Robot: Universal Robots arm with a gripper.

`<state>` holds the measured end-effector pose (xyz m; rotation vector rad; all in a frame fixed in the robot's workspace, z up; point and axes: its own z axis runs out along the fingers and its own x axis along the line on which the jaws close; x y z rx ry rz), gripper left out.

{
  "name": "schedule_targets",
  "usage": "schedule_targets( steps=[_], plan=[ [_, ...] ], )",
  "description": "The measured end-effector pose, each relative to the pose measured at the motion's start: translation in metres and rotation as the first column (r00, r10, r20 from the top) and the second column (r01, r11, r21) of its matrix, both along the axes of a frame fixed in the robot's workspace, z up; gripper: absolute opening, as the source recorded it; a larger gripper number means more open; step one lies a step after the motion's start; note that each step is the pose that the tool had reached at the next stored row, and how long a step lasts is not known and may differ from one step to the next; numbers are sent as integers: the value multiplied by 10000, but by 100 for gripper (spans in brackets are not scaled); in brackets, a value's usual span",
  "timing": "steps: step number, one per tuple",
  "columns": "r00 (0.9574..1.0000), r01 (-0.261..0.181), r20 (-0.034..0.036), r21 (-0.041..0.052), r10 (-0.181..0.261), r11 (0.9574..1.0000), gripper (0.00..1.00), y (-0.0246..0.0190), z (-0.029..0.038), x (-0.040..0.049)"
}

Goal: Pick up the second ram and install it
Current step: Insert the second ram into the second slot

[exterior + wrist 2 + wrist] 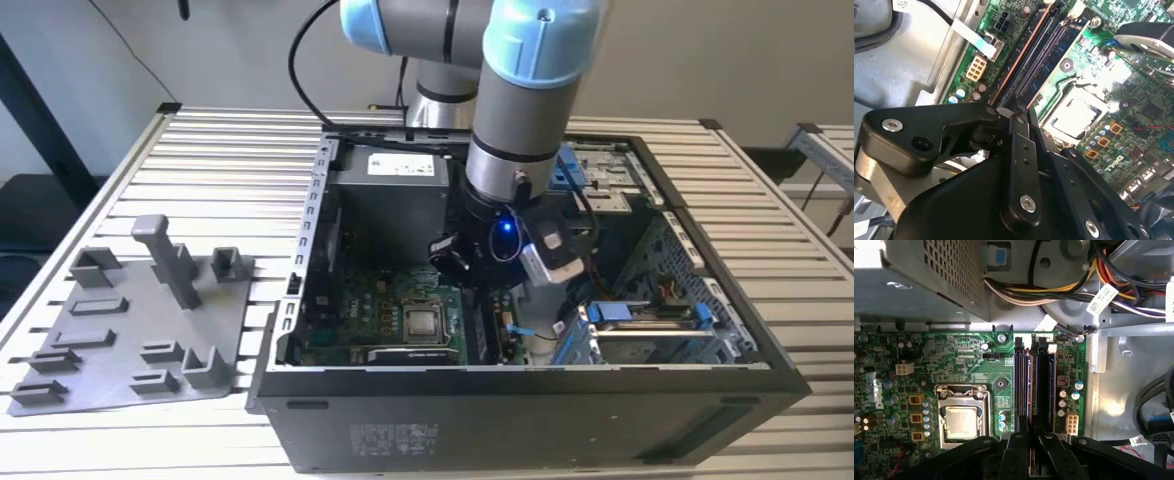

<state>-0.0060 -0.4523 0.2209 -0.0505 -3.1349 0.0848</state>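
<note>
Jaws of gripper (1026, 440) closed over second ram (1027, 390) in motherboard slots (1043, 385).

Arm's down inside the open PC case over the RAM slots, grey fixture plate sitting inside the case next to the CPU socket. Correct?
Not quite. The grey fixture plate lies outside the PC case, on the slatted table at the exterior view's left. The gripper is inside, over the RAM slots.

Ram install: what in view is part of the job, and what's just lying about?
Job: ram stick; memory slots; gripper at the slots.
Lying about: grey fixture plate; processor; cable bundle; power supply.
</note>
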Motion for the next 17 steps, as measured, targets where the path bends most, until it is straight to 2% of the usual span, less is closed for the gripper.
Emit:
schedule_targets(
  steps=[17],
  plan=[
    [10000,-39,29,3,39,10000,14,16,-18,-29]
  ],
)
